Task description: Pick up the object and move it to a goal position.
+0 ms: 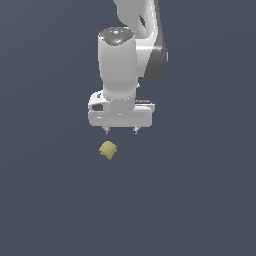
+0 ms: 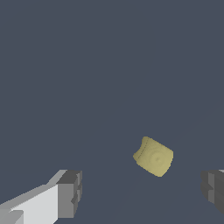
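In the exterior view the white arm (image 1: 131, 55) hangs straight down, its gripper (image 1: 120, 130) spread wide with nothing between the fingers. Just under the finger on that view's left, and apart from it, the small tan-yellow block (image 1: 108, 150) lies on the plain dark floor (image 1: 200, 200). The wrist view shows the block (image 2: 153, 156) between the two dark finger pads (image 2: 70, 192), touching neither.
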Robot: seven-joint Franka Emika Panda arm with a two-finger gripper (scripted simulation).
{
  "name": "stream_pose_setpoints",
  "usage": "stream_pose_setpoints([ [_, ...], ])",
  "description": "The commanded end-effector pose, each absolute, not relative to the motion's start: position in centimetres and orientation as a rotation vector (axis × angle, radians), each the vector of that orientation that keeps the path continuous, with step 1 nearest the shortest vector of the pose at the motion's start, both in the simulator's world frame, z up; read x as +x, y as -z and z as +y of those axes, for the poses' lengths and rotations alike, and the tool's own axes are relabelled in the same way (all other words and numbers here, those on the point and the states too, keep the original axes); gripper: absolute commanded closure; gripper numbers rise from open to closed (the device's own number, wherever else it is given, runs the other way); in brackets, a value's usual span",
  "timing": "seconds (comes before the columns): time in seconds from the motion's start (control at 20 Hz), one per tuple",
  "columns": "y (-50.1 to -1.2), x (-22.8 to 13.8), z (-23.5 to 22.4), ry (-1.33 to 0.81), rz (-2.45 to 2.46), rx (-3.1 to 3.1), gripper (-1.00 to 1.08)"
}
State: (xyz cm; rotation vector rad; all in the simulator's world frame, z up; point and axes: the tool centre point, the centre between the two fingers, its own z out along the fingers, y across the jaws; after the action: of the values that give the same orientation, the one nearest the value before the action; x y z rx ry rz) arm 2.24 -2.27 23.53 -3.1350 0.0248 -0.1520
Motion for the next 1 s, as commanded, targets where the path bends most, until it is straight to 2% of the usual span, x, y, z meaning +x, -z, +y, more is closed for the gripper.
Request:
stream_pose_setpoints([
  [0.0, -23.4, 2.2, -2.3, 0.149, 0.029, -3.135, -0.92],
  [0.4, -20.4, 1.8, -3.7, 0.118, 0.193, -3.124, -0.92],
  [0.95, -12.3, -0.4, -8.0, 0.033, 0.659, -3.063, -0.92],
])
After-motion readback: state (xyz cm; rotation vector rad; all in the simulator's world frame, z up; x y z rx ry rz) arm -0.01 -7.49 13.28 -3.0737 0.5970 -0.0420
